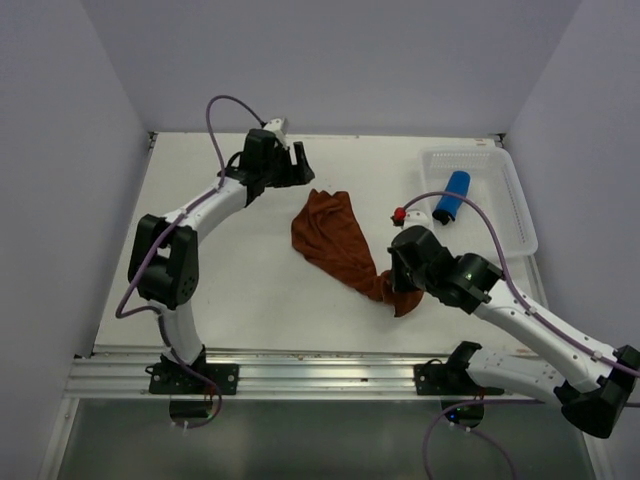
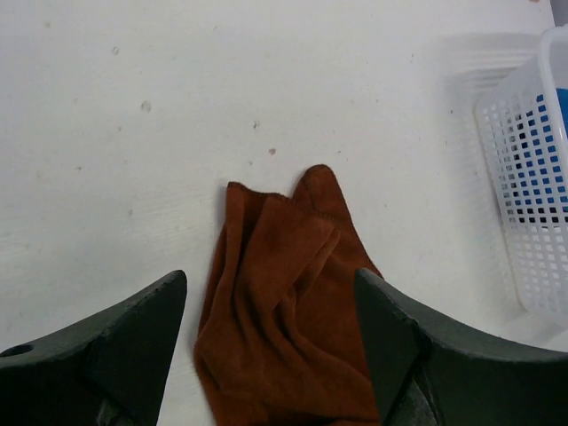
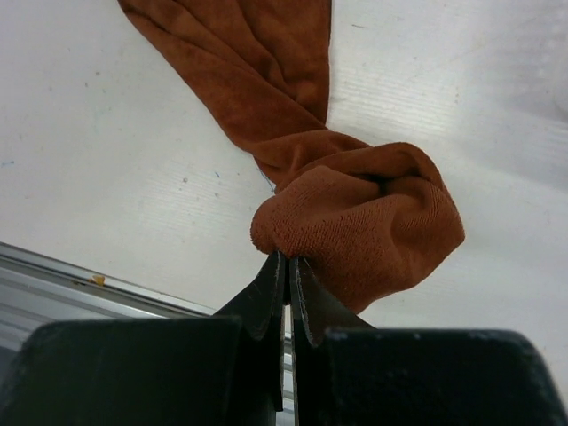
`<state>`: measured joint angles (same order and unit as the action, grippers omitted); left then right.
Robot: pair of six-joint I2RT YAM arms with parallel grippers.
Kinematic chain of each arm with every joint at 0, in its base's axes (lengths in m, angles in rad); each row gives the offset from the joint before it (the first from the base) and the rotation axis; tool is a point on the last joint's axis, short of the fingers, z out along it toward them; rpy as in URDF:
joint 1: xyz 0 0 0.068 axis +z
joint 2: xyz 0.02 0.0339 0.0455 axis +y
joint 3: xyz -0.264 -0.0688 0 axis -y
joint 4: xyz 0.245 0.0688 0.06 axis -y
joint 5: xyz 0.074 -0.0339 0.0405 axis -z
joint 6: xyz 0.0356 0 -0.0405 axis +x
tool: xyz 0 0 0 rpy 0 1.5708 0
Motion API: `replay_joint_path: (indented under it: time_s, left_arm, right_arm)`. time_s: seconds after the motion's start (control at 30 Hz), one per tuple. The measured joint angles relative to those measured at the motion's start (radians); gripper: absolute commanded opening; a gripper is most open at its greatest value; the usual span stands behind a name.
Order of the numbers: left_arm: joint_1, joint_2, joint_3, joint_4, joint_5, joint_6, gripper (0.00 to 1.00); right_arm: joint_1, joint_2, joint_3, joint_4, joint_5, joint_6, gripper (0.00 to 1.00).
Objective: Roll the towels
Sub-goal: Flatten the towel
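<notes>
The rust-brown towel (image 1: 335, 243) lies crumpled across the middle of the white tabletop (image 1: 240, 290), stretched diagonally, its near end bunched into a thick fold. The right gripper (image 3: 288, 266) has its jaws pinched closed on that bunched end. The left gripper (image 2: 271, 342) hovers at the towel's far, flatter end, jaws spread wide with nothing between them but cloth below. To the right of the brown towel, the blue towel (image 1: 453, 196) lies rolled inside the white mesh basket (image 1: 510, 215).
</notes>
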<state>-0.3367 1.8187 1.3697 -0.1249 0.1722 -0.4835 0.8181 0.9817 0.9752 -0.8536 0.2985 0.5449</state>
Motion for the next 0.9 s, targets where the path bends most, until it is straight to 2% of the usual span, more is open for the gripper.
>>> replay_joint_path:
  time_s: [0.1,0.2,0.57,0.9]
  left_arm:
    - [-0.052,0.101,0.143,-0.049,-0.044,0.020,0.74]
    - [-0.072,0.179,0.200,-0.086,-0.081,0.035,0.73]
    - [-0.075,0.281,0.170,-0.173,-0.153,0.053,0.61]
    - [-0.106,0.315,0.170,-0.188,-0.232,0.058,0.56]
  right_arm:
    - [0.000,-0.009,-0.016,0.000,-0.002,0.006,0.00]
    - [0.000,-0.029,-0.026,0.000,0.000,0.009,0.00]
    - [0.000,-0.057,-0.108,0.010,-0.009,0.023,0.00]
    - [0.000,-0.053,-0.116,0.024,-0.013,0.024,0.00]
